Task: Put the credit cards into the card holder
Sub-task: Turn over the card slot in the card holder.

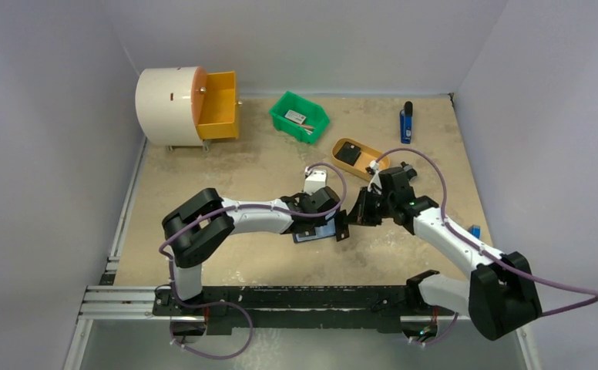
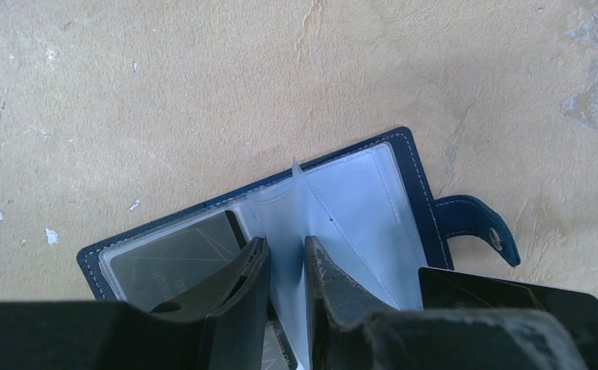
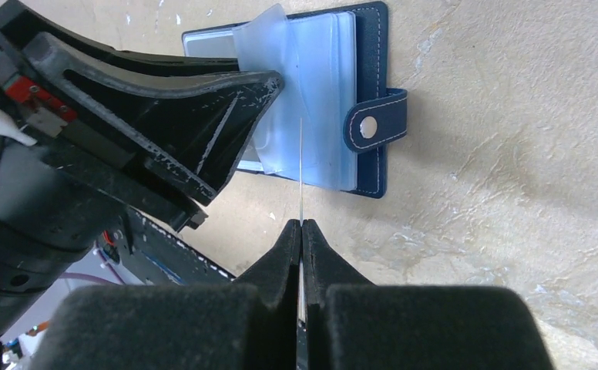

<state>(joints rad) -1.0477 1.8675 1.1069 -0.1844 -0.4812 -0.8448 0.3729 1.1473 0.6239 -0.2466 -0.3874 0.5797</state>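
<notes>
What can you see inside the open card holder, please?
Inside the card holder, one dark credit card sits in a pocket beside clear plastic sleeves that look empty. The left gripper covers the lower part.

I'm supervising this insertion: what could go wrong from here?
The card, pinched edge-on in the right gripper, may miss the sleeves and skid over the plastic. The left gripper crowds them, so the card could strike it. A push might slide the card holder.
</notes>
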